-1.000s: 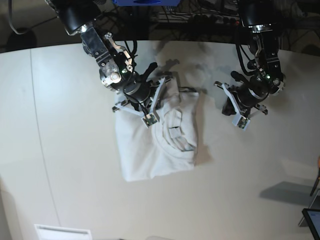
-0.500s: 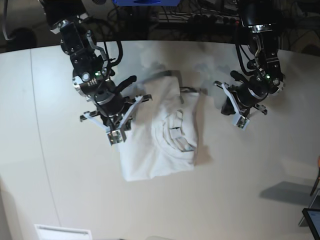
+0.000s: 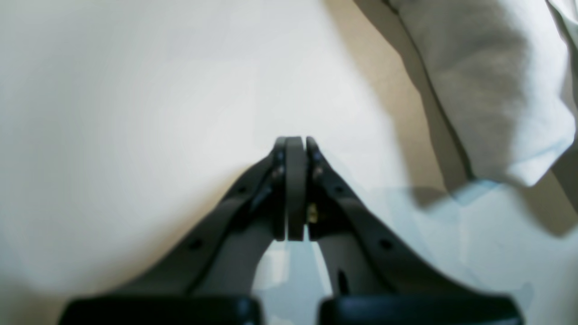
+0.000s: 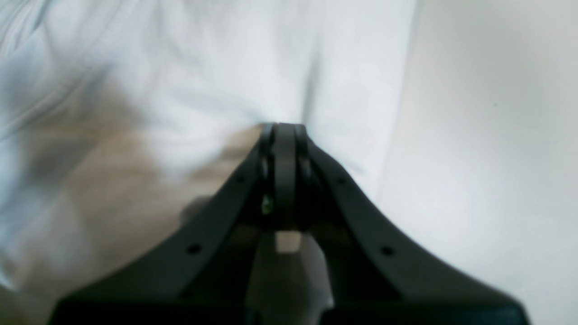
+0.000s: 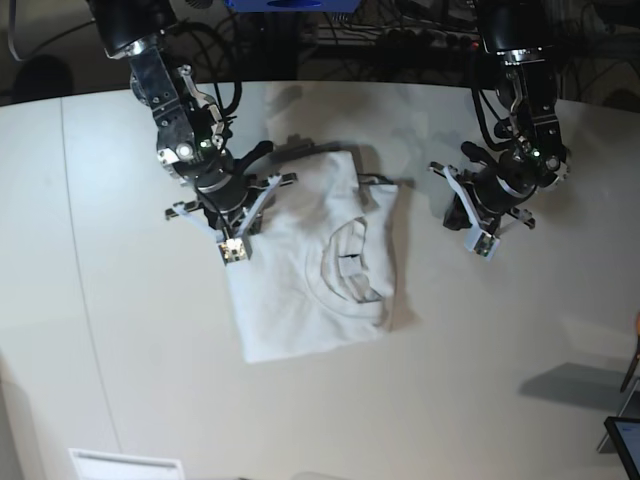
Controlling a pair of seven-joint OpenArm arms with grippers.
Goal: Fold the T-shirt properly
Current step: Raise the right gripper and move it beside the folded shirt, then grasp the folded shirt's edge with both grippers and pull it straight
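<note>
The white T-shirt (image 5: 300, 290) lies folded into a rough rectangle in the middle of the table, with the collar seam showing on top. My right gripper (image 5: 233, 250) is shut, its tips at the shirt's left edge. In the right wrist view that gripper (image 4: 283, 128) hovers over white T-shirt fabric (image 4: 203, 81) and no cloth shows between the pads. My left gripper (image 5: 481, 243) is shut too and stands over bare table to the right of the shirt. In the left wrist view the left gripper (image 3: 295, 141) is empty, and a T-shirt corner (image 3: 496, 90) lies at the upper right.
The pale table (image 5: 120, 330) curves away at the back, with dark cables and gear (image 5: 400, 40) behind it. A white flat object (image 5: 125, 465) sits at the front left edge. A dark object (image 5: 625, 440) shows at the front right corner.
My right arm swung left over the shirt to its left edge. The shirt now lies flatter and wider at the top. The left arm has stayed in place.
</note>
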